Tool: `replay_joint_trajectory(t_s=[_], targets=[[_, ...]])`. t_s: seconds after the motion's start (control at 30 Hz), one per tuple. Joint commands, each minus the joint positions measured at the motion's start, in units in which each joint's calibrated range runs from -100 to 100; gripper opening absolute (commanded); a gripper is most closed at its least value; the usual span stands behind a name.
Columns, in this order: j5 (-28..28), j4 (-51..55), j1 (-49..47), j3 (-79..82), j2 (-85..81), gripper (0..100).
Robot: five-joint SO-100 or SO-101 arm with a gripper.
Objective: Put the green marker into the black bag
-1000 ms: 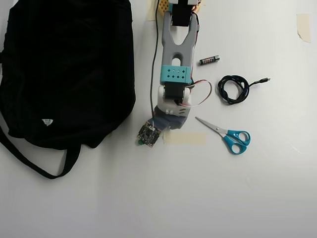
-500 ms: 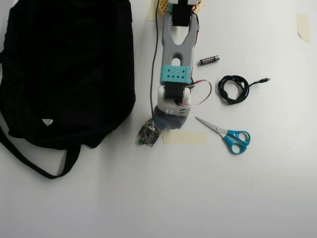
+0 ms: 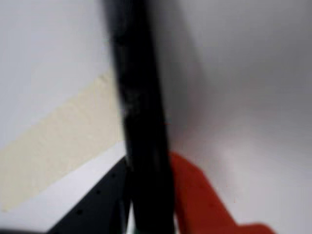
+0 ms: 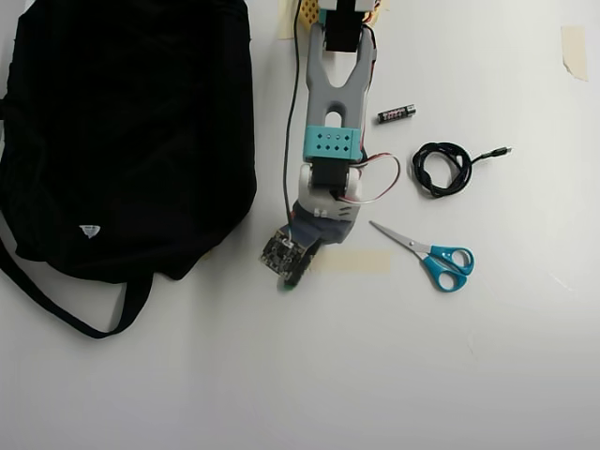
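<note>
Jaws pinch the green marker (image 3: 141, 131), blurred in the wrist view, mostly hidden under the arm overhead.

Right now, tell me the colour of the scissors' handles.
Blue handles on the scissors, clearest in the overhead view, right of the tape strip.

Grey-and-teal printed arm (image 4: 330, 122) with black motors, seen from above.

In the overhead view the long forked link is light grey plastic, ending in a teal block (image 4: 330, 142) dotted with two rows of small holes. Below it sit a black servo body and a rounded white joint, looped by thin red, white and black wires (image 4: 380, 183). A dark cable (image 4: 292, 112) runs down the link's left side. A small bare circuit board (image 4: 279, 251) hangs at the wrist. The wrist view, blurred, shows an orange-red plastic finger (image 3: 195, 195) and a black perforated part (image 3: 102, 202).
</note>
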Motion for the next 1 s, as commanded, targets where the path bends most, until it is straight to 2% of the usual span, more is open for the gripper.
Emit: replay_joint_trajectory(t_s=[0.0,0.4,0.53,0.7,0.97], targets=[[0.27,0.59,-0.56,0.67,0.27,2],[0.74,0.59,-0.33,0.67,0.27,3],[0.79,0.59,0.04,0.31,0.27,7],[0.95,0.68,0.04,0.67,0.27,18],[0.95,0.68,0.04,0.76,0.27,19]])
